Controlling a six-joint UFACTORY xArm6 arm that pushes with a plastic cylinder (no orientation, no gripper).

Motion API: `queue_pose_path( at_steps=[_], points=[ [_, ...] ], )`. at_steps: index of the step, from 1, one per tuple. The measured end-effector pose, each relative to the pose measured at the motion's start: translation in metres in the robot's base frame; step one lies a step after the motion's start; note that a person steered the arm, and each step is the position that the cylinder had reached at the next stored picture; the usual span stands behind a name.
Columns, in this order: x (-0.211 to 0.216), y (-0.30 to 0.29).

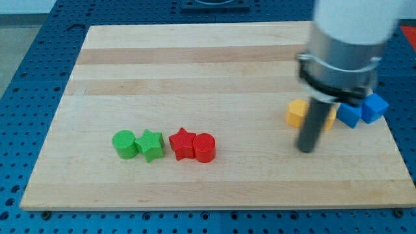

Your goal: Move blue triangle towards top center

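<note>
Rod partly hides yellow blocks; tip (305,149) below.

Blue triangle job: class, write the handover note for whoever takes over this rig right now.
My tip is down on the board, just below the yellow blocks at the view's right. No pincer on this arm.
Two blue blocks sit at the right edge, right of the rod and partly hidden by the arm; which one is the triangle cannot be told.
Green cylinder, green star, red star and red cylinder line up at lower left.
Done: nothing visible; blue is far from top centre.
Left: get behind the blue triangle and push it up and leftwards.
</note>
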State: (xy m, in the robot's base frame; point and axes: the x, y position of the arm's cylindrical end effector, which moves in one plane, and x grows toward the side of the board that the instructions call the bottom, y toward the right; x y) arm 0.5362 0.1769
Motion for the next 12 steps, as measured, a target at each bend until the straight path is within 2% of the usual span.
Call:
queue_pose_path(
  at_steps=[1, 5, 6, 8, 10, 11, 12],
  points=[
    [0.007, 0.04],
    [0.002, 0.065],
    [-0.026, 0.065],
    [-0.026, 0.088],
    [-0.026, 0.092],
    [-0.052, 0.069],
    [-0.058, 0.057]
  ],
)
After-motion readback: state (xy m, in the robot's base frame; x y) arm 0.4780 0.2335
